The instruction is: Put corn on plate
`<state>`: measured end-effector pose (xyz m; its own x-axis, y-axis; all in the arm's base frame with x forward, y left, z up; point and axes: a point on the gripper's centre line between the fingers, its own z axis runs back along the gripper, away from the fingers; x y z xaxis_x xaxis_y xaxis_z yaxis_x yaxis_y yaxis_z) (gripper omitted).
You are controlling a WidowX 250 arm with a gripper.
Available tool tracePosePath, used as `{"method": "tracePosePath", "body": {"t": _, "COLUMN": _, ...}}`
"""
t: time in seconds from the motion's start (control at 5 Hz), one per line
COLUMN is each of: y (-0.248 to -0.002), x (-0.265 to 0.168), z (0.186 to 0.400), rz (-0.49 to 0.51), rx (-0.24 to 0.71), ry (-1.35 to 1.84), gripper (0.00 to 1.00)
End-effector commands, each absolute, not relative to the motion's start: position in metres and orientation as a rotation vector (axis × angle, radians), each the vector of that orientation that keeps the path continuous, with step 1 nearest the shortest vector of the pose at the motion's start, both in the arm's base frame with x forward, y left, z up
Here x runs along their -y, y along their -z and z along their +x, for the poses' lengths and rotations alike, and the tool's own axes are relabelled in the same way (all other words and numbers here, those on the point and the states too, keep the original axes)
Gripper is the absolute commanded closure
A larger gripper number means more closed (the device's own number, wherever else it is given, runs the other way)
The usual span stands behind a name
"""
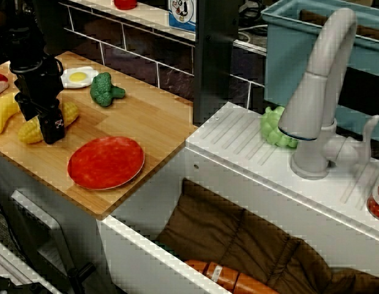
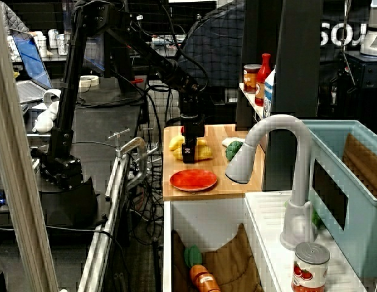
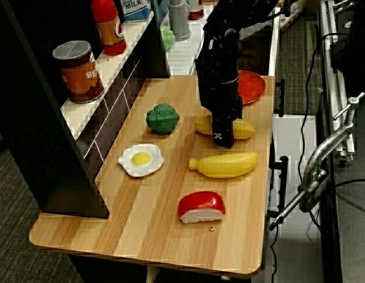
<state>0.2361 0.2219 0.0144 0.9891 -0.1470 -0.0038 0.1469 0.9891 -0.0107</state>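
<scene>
- Gripper (image 1: 52, 130): lowered onto the wooden counter (image 1: 155, 116), its black fingers down at the corn (image 1: 31, 130). The jaws stand on either side of the cob's middle, but whether they press on it or stand just clear cannot be told from any view.
- Corn: lies flat on the counter, lengthwise across the board, partly hidden by the gripper body. Its two yellow ends show on either side of the fingers in the top-down view (image 3: 244, 128).
- Plate (image 1: 106, 162): red, round, bare, resting on the counter near the edge by the sink (image 1: 238, 239). It is near the corn but not touching it.
- Banana (image 3: 223, 165): just beside the corn, on the side away from the plate, apart from it.
- Broccoli (image 1: 105, 89) and fried egg (image 1: 78, 76): toward the tiled back wall, well clear of the gripper.
- Red and white toy (image 3: 201, 206): at the far end of the counter from the plate.
</scene>
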Motion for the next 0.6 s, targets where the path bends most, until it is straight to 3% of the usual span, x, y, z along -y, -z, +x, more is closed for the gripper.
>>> {"method": "tracePosePath", "body": {"t": 0.0, "y": -0.089, "x": -0.17, "z": 0.229, "rz": -0.06, "rx": -0.057, "ry": 0.127, "gripper": 1.0}}
{"method": "tracePosePath", "body": {"t": 0.2, "y": -0.121, "x": -0.143, "z": 0.215, "rz": -0.131, "rx": -0.087, "ry": 0.123, "gripper": 1.0}}
{"method": "tracePosePath", "body": {"t": 0.4, "y": -0.12, "x": -0.134, "z": 0.203, "rz": -0.114, "rx": -0.083, "ry": 0.123, "gripper": 1.0}}
